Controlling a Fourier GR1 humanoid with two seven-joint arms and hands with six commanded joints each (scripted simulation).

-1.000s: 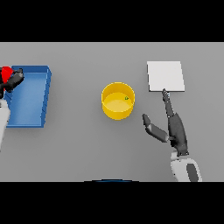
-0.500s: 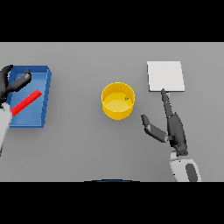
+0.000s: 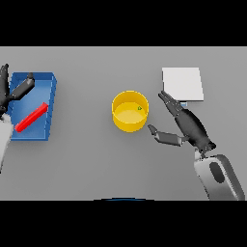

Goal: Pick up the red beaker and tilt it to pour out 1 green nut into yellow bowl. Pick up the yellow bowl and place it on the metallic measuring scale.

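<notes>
- Pouring looks finished: one green nut (image 3: 139, 108) lying inside the yellow bowl (image 3: 130, 123), toward its far right wall.
- Red beaker (image 3: 32, 117) already put down, lying on its side in the blue tray (image 3: 51, 103) at the left of the counter (image 3: 96, 159), slanted from near left to far right.
- Left hand (image 3: 18, 90) over the tray's far left corner, fingers straight and spread, clear of the beaker, holding nothing.
- Remaining, by judgement: grasp the bowl, lift it, and set it on the metallic measuring scale (image 3: 182, 83).
- Right hand (image 3: 185, 126) just beside the bowl on its right, fingers straight and thumb held apart toward the bowl; not yet closed on it, contact with the wall not discernible.
- Scale sitting far right of the bowl, just beyond the right hand's fingertips; top bare and flat.
- Short travel from bowl to scale, up and to the far right, over bare counter.
- Plenty of room near and left of the bowl; tray well apart on the left, no hindrance to the lift.
- Scale's low near edge worth clearing so the bowl's base does not catch it.
</notes>
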